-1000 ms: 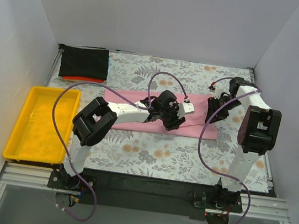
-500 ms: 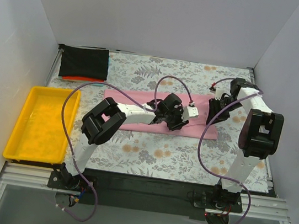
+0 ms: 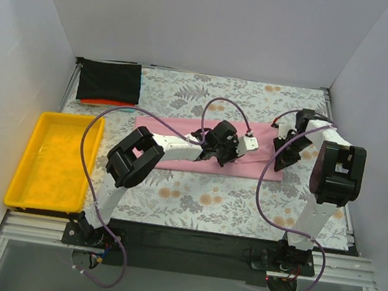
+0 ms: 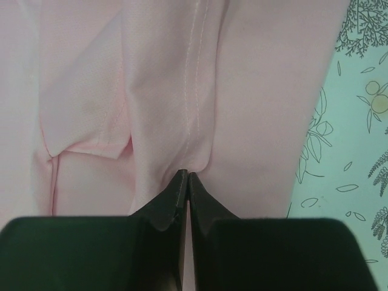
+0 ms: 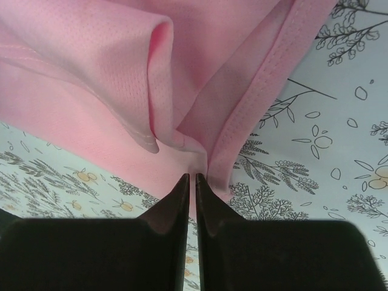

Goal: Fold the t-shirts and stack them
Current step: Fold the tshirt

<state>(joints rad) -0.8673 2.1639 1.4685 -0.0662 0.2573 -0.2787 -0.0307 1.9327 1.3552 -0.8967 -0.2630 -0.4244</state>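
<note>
1. Where the fingertips of the left gripper point(image 4: 185, 174) meet, we see them pressed tight on a raised ridge of the pink t-shirt point(image 4: 267, 109). A stitched seam runs straight ahead from the pinch.
2. Just left of that pinch in the wrist view, a small flap of pink cloth lies folded over. Off to the right of the fingers the shirt's edge ends and the floral table cloth point(image 4: 357, 151) shows.
3. At the right gripper point(image 5: 194, 177) we find the jaws drawn in to a thin slit, with pink cloth caught at the tips. A rolled fold of the pink t-shirt point(image 5: 91, 66) rises just ahead and to the left of them, and a stitched hem slants away ahead to the right.
4. On either side of the right fingers the floral table cloth point(image 5: 327, 139) lies bare.
5. From above, we see the left gripper point(image 3: 227, 156) and the right gripper point(image 3: 281, 158) near each other. The right one is at the right end of the pink t-shirt point(image 3: 253, 165), and the shirt stretches as a long band leftward past the left one.
6. Well apart to the left of the left gripper, the yellow tray point(image 3: 21, 165) sits at the table's left edge.
7. Farthest from both grippers, in the far left corner, a folded black t-shirt point(image 3: 109, 81) lies on an orange-red t-shirt point(image 3: 106, 102), whose edge shows along the near side.
</note>
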